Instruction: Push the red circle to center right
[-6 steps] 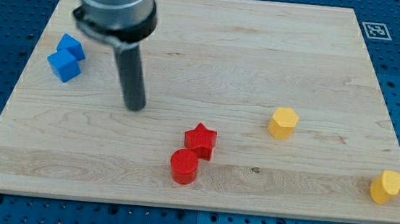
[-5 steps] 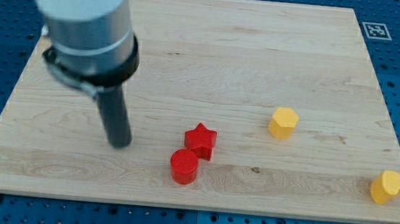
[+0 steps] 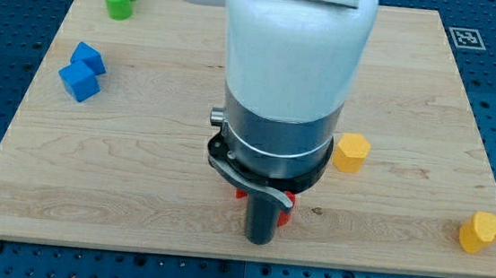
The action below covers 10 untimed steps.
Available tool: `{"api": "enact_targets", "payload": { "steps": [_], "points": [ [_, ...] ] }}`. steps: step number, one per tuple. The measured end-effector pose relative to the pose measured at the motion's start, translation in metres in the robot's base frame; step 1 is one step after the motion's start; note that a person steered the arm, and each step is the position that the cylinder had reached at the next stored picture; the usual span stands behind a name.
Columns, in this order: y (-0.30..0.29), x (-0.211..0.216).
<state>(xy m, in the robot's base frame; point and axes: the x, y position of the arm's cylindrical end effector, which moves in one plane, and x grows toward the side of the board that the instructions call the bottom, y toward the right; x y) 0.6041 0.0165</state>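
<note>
Wooden board (image 3: 190,80): my tip (image 3: 260,241) beside mostly hidden red block (image 3: 283,218)

My tip (image 3: 260,240) sits near the bottom edge; toward the right edge, only the yellow hexagon (image 3: 351,153) and yellow heart (image 3: 481,231) flank bare board (image 3: 415,82).
</note>
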Motion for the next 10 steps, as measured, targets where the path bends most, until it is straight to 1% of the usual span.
{"api": "enact_targets", "payload": {
  "steps": [1, 2, 3, 4, 5, 6, 7, 8, 9, 10],
  "points": [
    [0.001, -0.002],
    [0.018, -0.003],
    [0.04, -0.018],
    [0.05, -0.047],
    [0.05, -0.079],
    [0.049, -0.103],
    [0.037, -0.109],
    [0.022, -0.101],
    [0.002, -0.107],
    [0.002, -0.129]
  ]
}}
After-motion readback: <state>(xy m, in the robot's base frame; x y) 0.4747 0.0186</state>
